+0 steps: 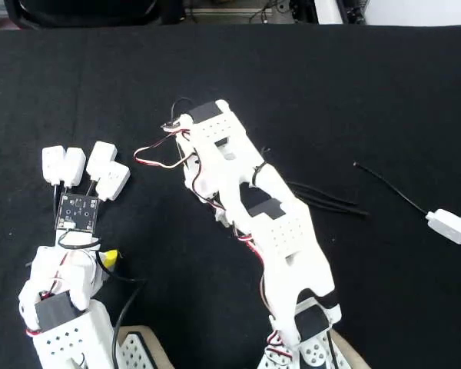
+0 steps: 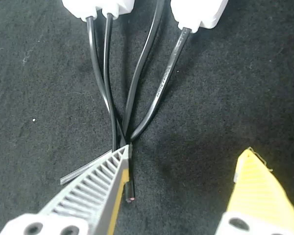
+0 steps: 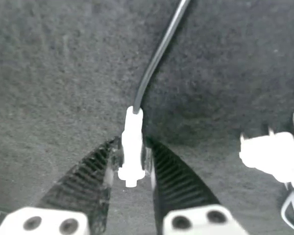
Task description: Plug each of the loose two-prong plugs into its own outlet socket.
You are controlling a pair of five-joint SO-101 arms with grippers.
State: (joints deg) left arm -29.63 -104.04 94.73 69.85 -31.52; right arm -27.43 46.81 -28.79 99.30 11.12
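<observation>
The right gripper is clamping narrowly on a white plug. The plug's long axis is running straight out between the fingers, with its black cord leading away from the wrist. Another white piece is lying nearby, a two-prong plug.

The left gripper is standing wide and holding nothing, over four converging socket cords. The white sockets are clustered just beyond it. A loose two-prong plug is lying well apart on the black table.
</observation>
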